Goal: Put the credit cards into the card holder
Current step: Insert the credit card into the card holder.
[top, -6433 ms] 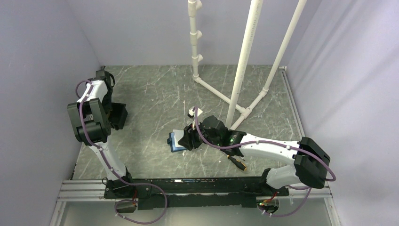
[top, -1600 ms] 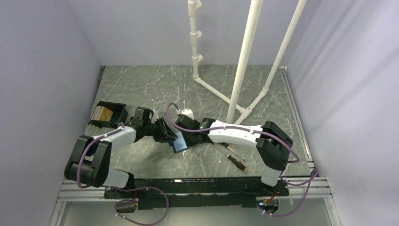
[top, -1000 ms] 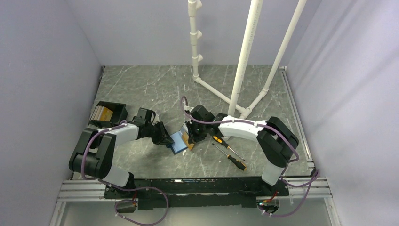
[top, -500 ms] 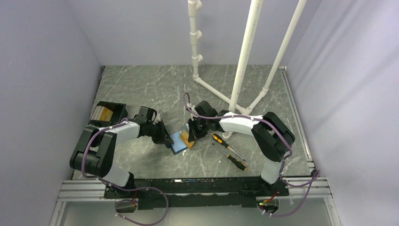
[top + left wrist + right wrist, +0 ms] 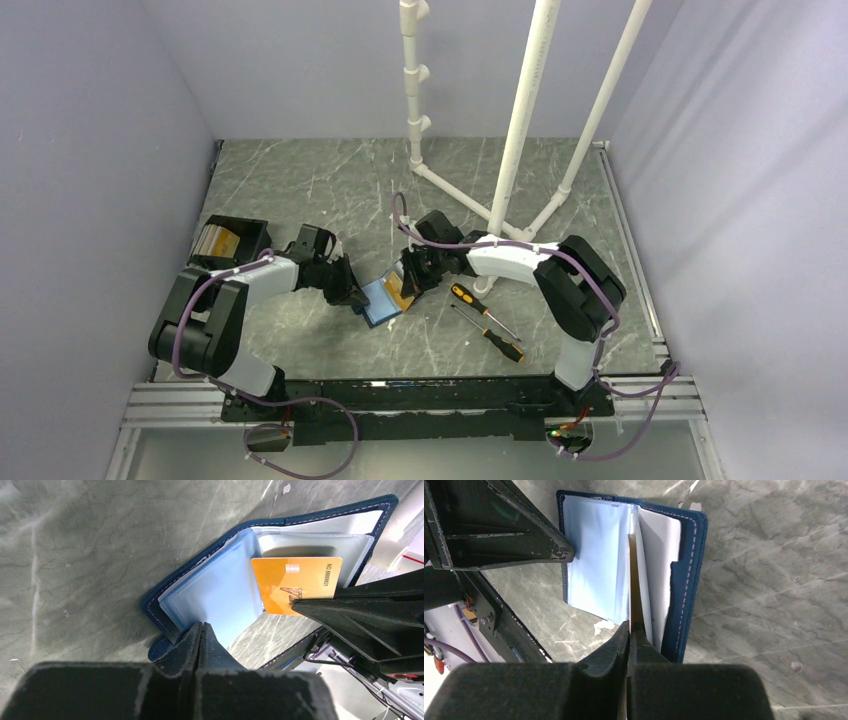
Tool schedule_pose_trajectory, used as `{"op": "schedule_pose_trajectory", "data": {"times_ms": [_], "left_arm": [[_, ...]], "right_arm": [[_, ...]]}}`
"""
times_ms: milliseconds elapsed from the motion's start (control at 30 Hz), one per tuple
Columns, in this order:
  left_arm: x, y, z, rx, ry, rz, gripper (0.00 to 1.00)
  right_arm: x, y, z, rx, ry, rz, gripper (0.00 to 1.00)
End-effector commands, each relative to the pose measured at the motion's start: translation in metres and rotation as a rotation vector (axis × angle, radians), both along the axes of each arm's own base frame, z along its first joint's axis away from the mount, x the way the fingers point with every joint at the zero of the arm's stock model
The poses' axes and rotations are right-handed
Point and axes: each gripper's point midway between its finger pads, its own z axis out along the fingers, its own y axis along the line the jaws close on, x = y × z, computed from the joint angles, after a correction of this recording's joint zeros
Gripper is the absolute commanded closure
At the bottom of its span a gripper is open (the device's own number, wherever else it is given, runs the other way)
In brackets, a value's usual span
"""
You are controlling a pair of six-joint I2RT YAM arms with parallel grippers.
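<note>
Credit card (image 5: 295, 582) in right tool (image 5: 629, 630)

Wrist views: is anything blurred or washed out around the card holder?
Left wrist: left gripper soft in the foreground, credit card print sharp. Right wrist: right gripper dark and blurred, card holder sleeves washed pale, little detail.
</note>
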Motion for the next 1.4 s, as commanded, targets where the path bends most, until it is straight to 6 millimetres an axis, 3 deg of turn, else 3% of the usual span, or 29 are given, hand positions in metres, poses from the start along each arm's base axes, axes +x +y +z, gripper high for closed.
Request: {"op": "schedule_pose_trajectory", "data": {"times_ms": [0, 200, 633, 1133, 1200, 1367], "left_arm": [[-0.009, 0.03, -0.031, 0.187, 0.028, 0.006, 1.0], [-0.008, 0.027, -0.032, 0.176, 0.03, 0.003, 1.0], [-0.009, 0.029, -0.032, 0.184, 0.026, -0.005, 1.0], [-0.009, 0.027, -0.027, 0.167, 0.011, 0.004, 1.0], [-0.008, 0.024, -0.02, 0.145, -0.003, -0.002, 0.95], [-0.003, 0.025, 0.015, 0.132, -0.092, 0.023, 0.71]], "right_arm": [[0.002, -0.002, 0.008, 0.009, 0.0, 0.026, 1.0], [-0.004, 0.008, -0.001, 0.044, 0.048, 0.069, 1.0], [0.014, 0.029, 0.0, 0.088, 0.037, 0.043, 1.0], [0.0, 0.027, -0.005, 0.159, 0.065, -0.03, 1.0], [0.002, 0.025, -0.009, 0.138, 0.056, -0.029, 0.98], [0.006, 0.012, -0.014, 0.046, 0.016, -0.025, 0.89]]}}
